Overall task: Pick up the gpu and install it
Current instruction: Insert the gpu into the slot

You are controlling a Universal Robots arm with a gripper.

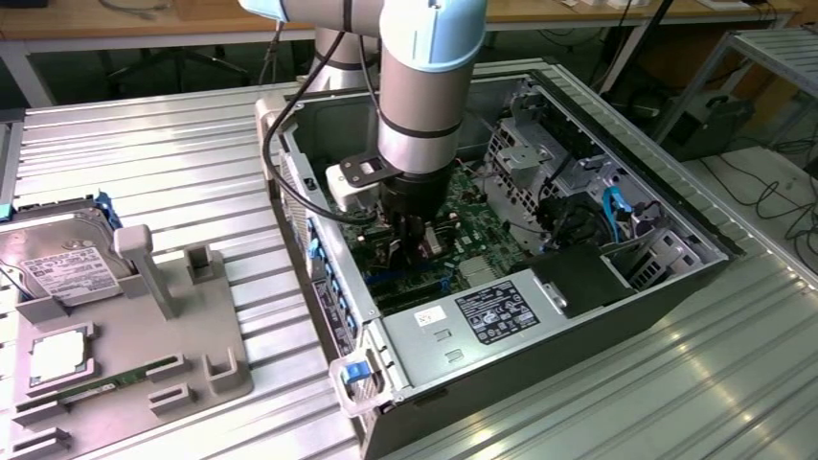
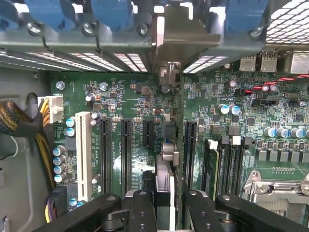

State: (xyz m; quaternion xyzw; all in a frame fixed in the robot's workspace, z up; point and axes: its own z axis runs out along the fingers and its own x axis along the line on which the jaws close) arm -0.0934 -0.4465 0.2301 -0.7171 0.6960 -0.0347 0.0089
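Inside the case: the arm [image 1: 428, 86] reaches down into the open computer case [image 1: 665, 278], and the gripper [image 1: 412, 241] hangs low over the motherboard [image 1: 480, 235].
Tool state: the two black fingers [image 2: 142, 212] are pressed on a thin card seen edge-on between them; they pinch it and are not spread wide.
Gpu place: the gpu [image 2: 166, 159] stands upright on its edge in the grip, its silver bracket [image 2: 179, 36] up against the rear wall of the case.
Slot relation: the card's lower edge lies along one of the long black expansion slots [image 2: 126, 154]; if it is already seated or just above, I cannot tell.
Done, as I judge: the picking up is finished and the card is carried into the case and lined up.
Left, as I judge: the full seating and the release are not shown as done.
Hidden: in the exterior view the arm covers the card almost fully.
Outside the case: a grey holder [image 1: 153, 326] with the hard drive [image 1: 57, 264] and a memory stick [image 1: 109, 385] stands on the ribbed table [image 1: 167, 163].
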